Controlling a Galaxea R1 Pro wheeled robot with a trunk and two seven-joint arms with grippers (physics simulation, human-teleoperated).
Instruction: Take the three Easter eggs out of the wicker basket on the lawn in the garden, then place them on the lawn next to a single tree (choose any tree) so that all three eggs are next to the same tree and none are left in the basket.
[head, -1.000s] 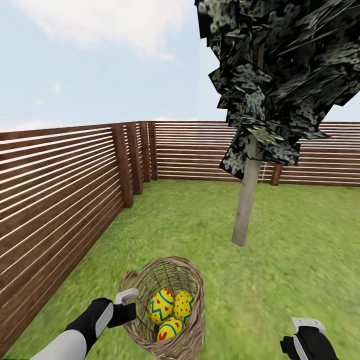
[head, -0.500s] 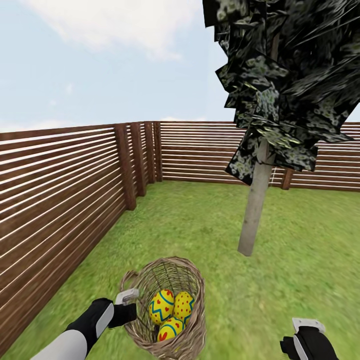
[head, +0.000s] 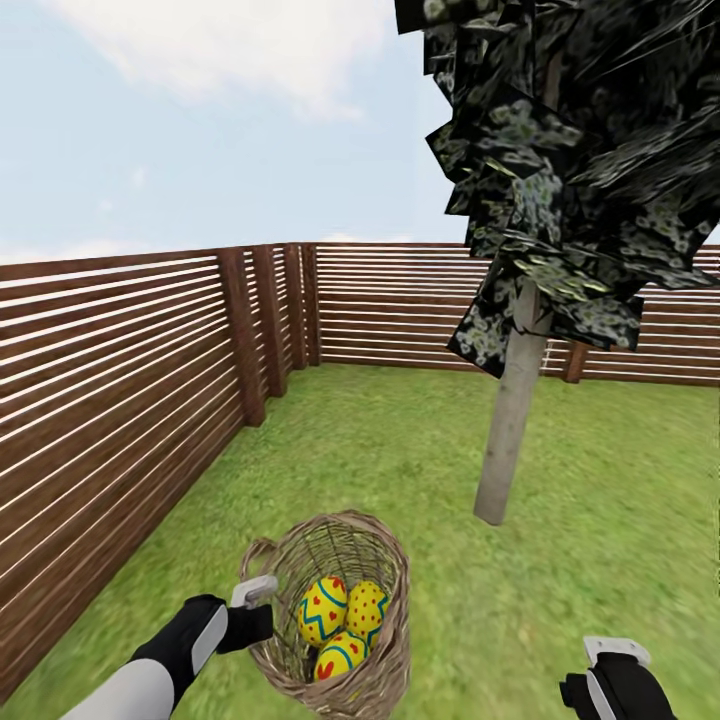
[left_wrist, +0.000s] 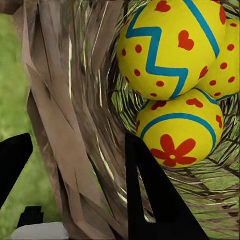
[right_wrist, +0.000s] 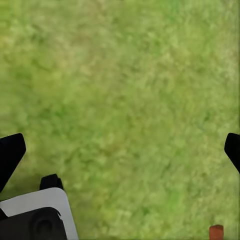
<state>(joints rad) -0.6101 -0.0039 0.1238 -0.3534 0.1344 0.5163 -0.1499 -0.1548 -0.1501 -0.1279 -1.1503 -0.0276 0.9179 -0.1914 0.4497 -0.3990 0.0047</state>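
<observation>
The brown wicker basket (head: 392, 590) sits low in the head view with three yellow Easter eggs in it: a zigzag one (head: 322, 610), a dotted one (head: 367, 608) and a flowered one (head: 340, 657). My left gripper (head: 262, 610) is shut on the basket's near wall. In the left wrist view one finger (left_wrist: 150, 200) is inside the basket (left_wrist: 65, 125) and the other outside, close to the eggs (left_wrist: 167, 47). My right gripper (head: 612, 672) hangs open over the lawn (right_wrist: 125, 90), to the basket's right. The tree's pale trunk (head: 512, 420) rises beyond the basket, to the right.
A brown slat fence (head: 120, 380) runs along the left and across the back (head: 400, 310), meeting in a corner. The tree's dark mottled crown (head: 580, 160) hangs overhead at the right. Green lawn (head: 400, 450) spreads around the trunk.
The whole view has shifted: the tree now stands farther right and a little nearer in the picture. The basket, eggs and both arms keep their places in the view.
</observation>
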